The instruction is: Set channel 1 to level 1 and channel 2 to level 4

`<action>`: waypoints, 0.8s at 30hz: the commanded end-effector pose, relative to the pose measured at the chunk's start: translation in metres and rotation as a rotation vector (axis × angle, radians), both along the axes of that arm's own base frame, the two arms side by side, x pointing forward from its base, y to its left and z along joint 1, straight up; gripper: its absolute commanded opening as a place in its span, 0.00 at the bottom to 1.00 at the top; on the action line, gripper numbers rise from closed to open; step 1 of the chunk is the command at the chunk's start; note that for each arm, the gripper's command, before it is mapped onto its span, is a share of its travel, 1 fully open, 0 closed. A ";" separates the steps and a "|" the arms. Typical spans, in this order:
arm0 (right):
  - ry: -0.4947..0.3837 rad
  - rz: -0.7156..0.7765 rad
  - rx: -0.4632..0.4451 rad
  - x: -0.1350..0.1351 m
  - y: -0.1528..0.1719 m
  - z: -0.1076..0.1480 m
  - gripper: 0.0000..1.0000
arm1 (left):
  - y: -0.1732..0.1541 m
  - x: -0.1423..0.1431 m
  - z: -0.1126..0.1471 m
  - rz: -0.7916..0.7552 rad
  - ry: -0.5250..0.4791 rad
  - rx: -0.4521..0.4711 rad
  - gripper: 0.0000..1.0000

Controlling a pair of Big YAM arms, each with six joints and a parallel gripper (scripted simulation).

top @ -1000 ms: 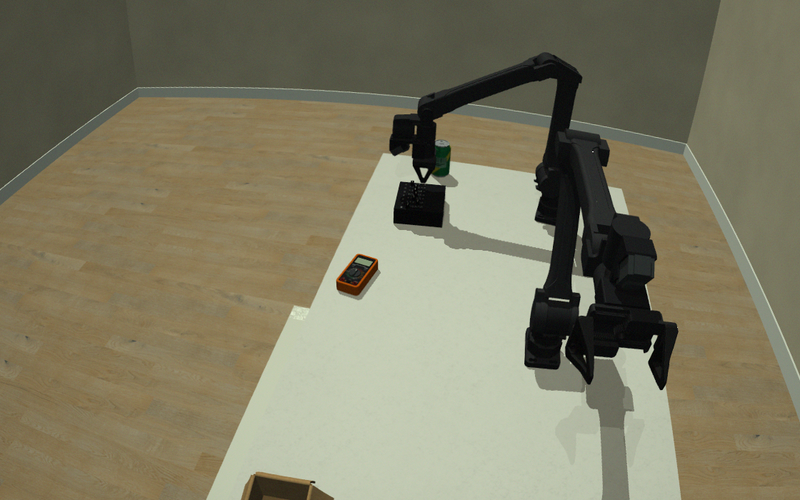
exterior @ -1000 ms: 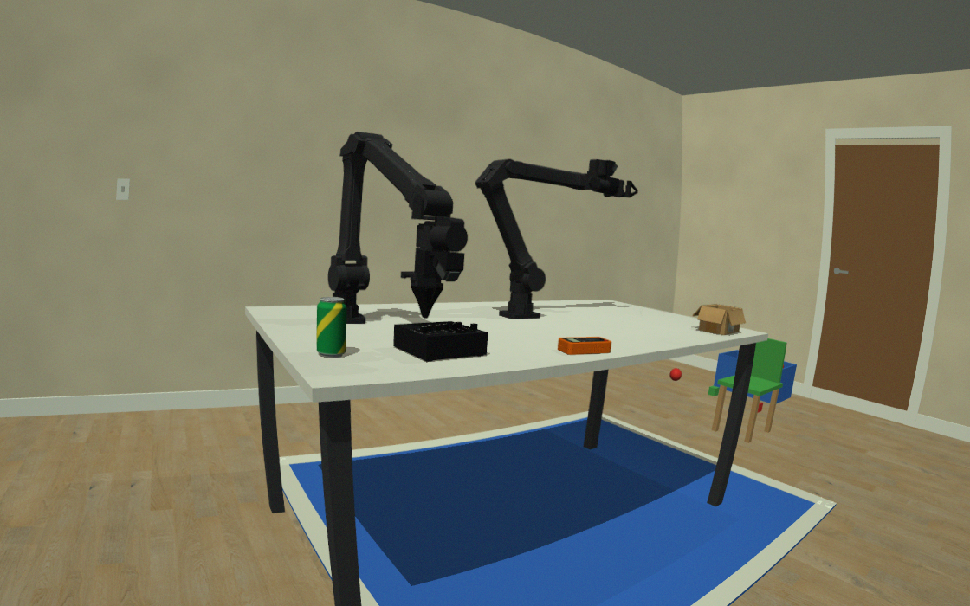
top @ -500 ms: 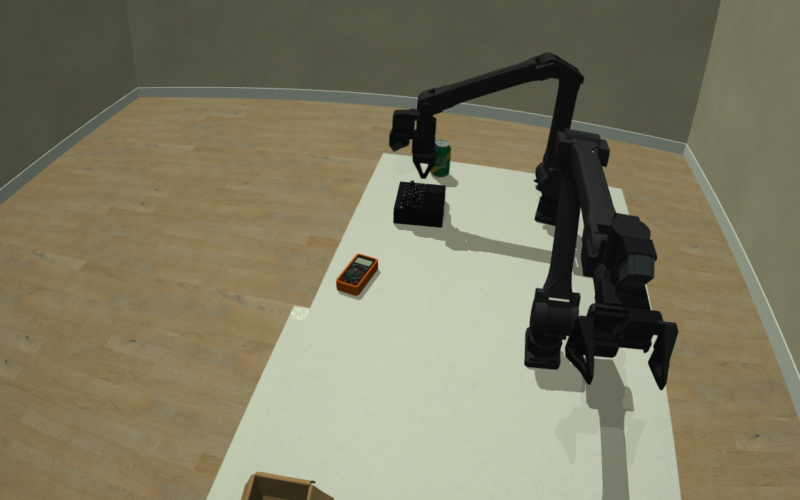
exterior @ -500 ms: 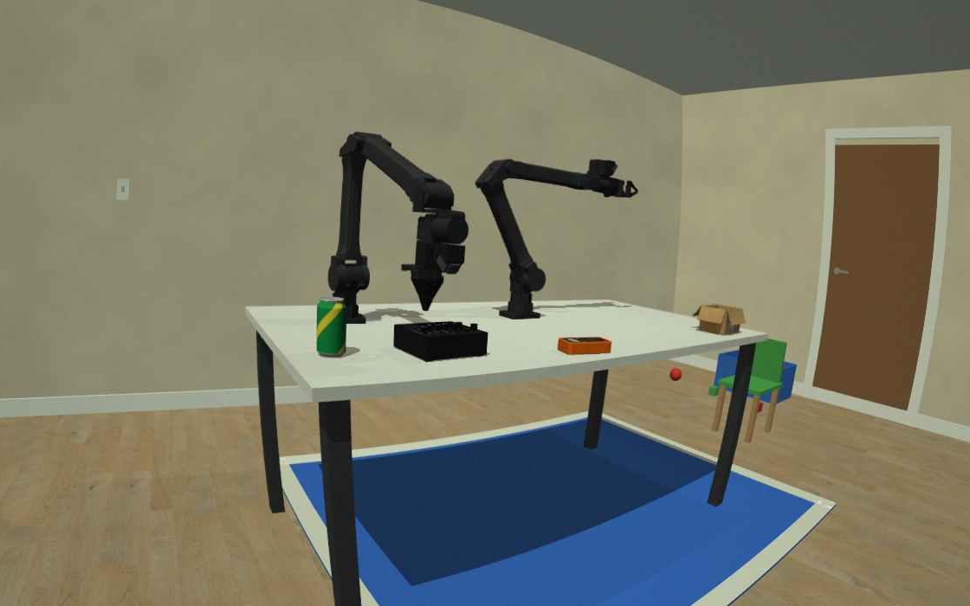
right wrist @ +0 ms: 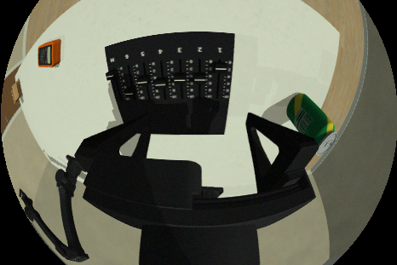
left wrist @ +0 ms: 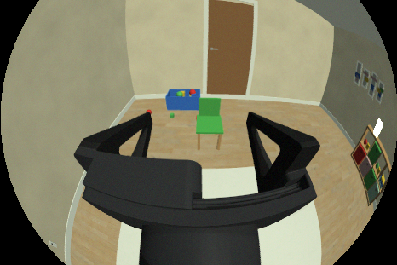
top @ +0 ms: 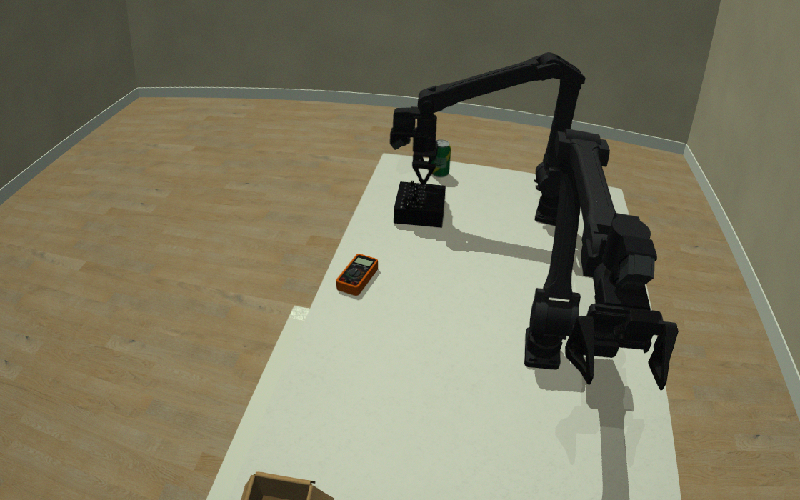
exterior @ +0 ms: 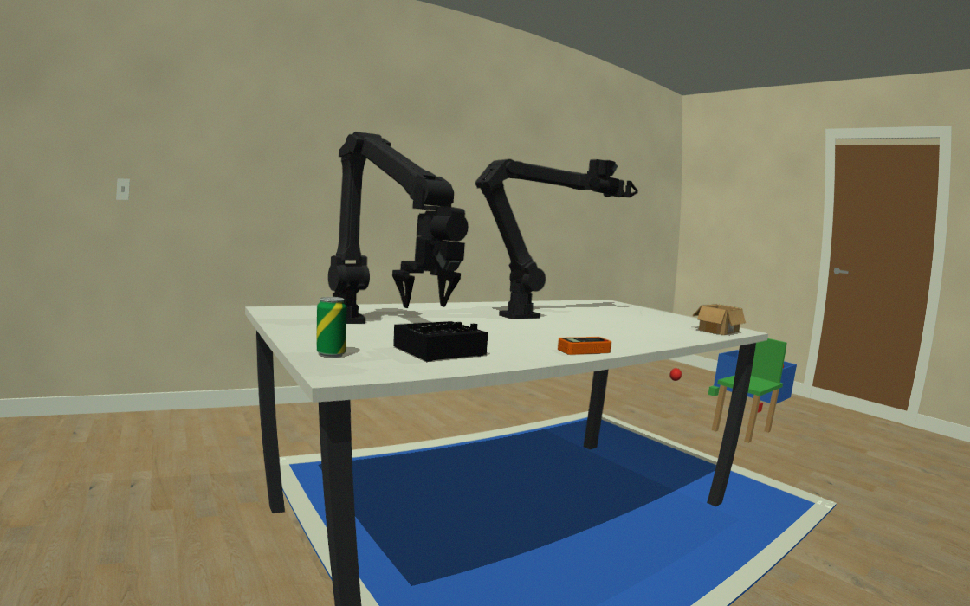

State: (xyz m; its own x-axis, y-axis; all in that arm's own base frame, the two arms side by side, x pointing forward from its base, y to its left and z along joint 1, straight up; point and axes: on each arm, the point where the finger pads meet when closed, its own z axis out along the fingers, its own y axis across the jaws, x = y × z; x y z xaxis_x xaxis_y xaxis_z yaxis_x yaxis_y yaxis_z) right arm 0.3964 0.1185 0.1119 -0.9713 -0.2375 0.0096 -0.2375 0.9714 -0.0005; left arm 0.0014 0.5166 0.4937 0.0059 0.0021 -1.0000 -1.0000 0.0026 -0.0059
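Your right fingers (top: 423, 182) (exterior: 424, 305) are apart above the desk (top: 418, 214) (exterior: 439, 343) (right wrist: 170, 116); left's (top: 626, 384) (exterior: 633, 189) (left wrist: 199, 113) apart too. Descending this wide toward channel 2's fader (right wrist: 199, 79), at the wrist view's twelve o'clock, could knock neighbouring caps.

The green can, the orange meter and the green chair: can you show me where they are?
green can (top: 444, 160) (exterior: 331, 328) (right wrist: 310, 113): top, exterior and right wrist views, on its side wall
orange meter (top: 356, 273) (exterior: 584, 346) (right wrist: 49, 54): same three views, on its body
green chair (exterior: 752, 384) (left wrist: 209, 124): exterior and left wrist views, on its seat
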 end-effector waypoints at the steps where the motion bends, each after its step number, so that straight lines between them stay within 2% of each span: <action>1: -0.076 -0.002 0.022 0.022 0.005 0.036 1.00 | 0.006 -0.004 0.039 0.010 0.017 0.072 1.00; 13: -0.078 -0.002 0.023 0.018 0.003 0.102 1.00 | 0.006 -0.004 0.039 0.010 0.017 0.072 1.00; 18: -0.051 -0.002 0.015 0.020 0.004 0.102 1.00 | 0.006 -0.004 0.039 0.010 0.017 0.072 1.00; 19: -0.028 -0.002 0.008 0.010 0.001 0.095 1.00 | 0.006 -0.004 0.039 0.010 0.017 0.072 1.00; 20: -0.062 -0.002 0.018 0.018 0.003 0.111 1.00 | 0.006 -0.004 0.039 0.010 0.017 0.072 1.00; 24: -0.068 -0.002 0.020 0.018 0.003 0.116 1.00 | 0.006 -0.004 0.039 0.010 0.017 0.072 1.00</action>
